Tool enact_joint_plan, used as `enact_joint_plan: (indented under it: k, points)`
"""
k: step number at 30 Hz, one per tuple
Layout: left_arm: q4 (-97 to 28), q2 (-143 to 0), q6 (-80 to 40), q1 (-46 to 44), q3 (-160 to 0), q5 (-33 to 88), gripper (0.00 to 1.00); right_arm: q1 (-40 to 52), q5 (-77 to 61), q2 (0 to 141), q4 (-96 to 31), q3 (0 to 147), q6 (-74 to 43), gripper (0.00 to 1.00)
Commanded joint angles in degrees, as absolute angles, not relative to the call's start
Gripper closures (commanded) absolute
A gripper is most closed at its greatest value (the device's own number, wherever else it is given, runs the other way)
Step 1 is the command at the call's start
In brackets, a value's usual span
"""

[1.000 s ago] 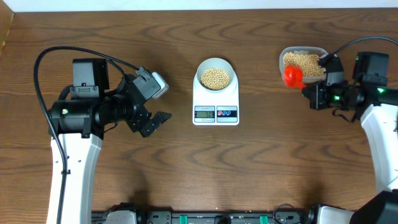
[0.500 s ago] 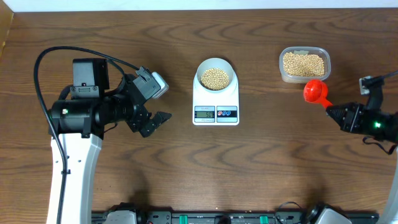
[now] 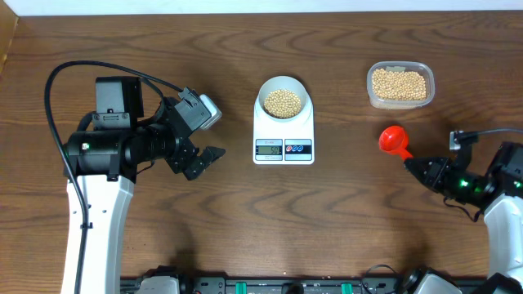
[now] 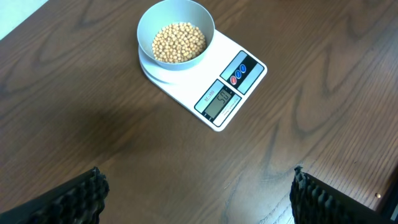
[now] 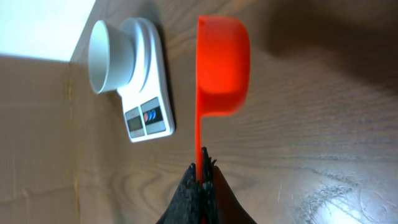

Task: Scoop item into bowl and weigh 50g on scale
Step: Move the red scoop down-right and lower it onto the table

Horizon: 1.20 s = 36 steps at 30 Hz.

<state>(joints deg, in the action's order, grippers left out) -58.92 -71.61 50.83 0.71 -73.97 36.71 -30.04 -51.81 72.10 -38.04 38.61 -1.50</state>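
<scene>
Presently: scooping looks finished and the step in hand is the weight check, with the tool to be put away. Item one, beans (image 4: 179, 42): a tan heap in the bowl (image 4: 145, 25), which sits on the platform of the scale (image 4: 250, 81) at the middle of the surface (image 3: 343, 220), somewhat toward its far edge. The display shows digits that look close to the target, though they are too small to vouch for. Item two, tub (image 3: 399, 84): toward the far right corner, holding the spare beans. Item three, scoop (image 3: 393, 140): red, apparently empty, near the right edge between the tub and the near edge, its cup pointing toward the scale. Whether it touches the wood cannot be told. Right pincer (image 5: 203, 172): closed tight on the end of the scoop handle, well apart from bowl and scale, which lie off to its left. Left pincer (image 4: 199, 196): jaws wide apart, holding nothing, near the left side of the scale, with bowl and display straight ahead of it. Next move, as judged: confirm the reading, then lay the scoop flat on bare wood and let go. If the weight is short, go back to the tub for a small top-up, tipped in gently so nothing overshoots.
</scene>
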Motion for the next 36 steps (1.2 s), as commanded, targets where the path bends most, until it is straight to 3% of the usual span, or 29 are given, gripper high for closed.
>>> enact_joint_plan:
  k: [1,11,19,23,25,30,36]
  points:
    - [-59.1,-72.0,50.5,1.0,-74.8,36.4,0.04,-30.3,-49.4,71.9,-36.1,36.1,-9.0,0.99]
    - [-59.1,-72.0,50.5,1.0,-74.8,36.4,0.04,-30.3,-41.2,71.9,-30.5,32.9,-15.2,0.99]
    - [-59.1,-72.0,50.5,1.0,-74.8,36.4,0.04,-30.3,-38.7,72.9,-28.4,32.9,-21.6,0.92]
    - [-59.1,-72.0,50.5,1.0,-74.8,36.4,0.04,-30.3,-39.7,75.8,-25.5,32.9,-27.5,0.97]
    - [-59.1,-72.0,50.5,1.0,-74.8,36.4,0.04,-30.3,-41.0,77.5,-24.2,32.9,-27.6,0.93]
    - [-59.1,-72.0,50.5,1.0,-74.8,36.4,0.04,-28.5,-43.8,81.6,-23.9,32.9,-22.7,0.99]
    - [-59.1,-72.0,50.5,1.0,-74.8,36.4,0.04,-27.9,-44.6,83.3,-22.1,32.9,-22.7,0.97]
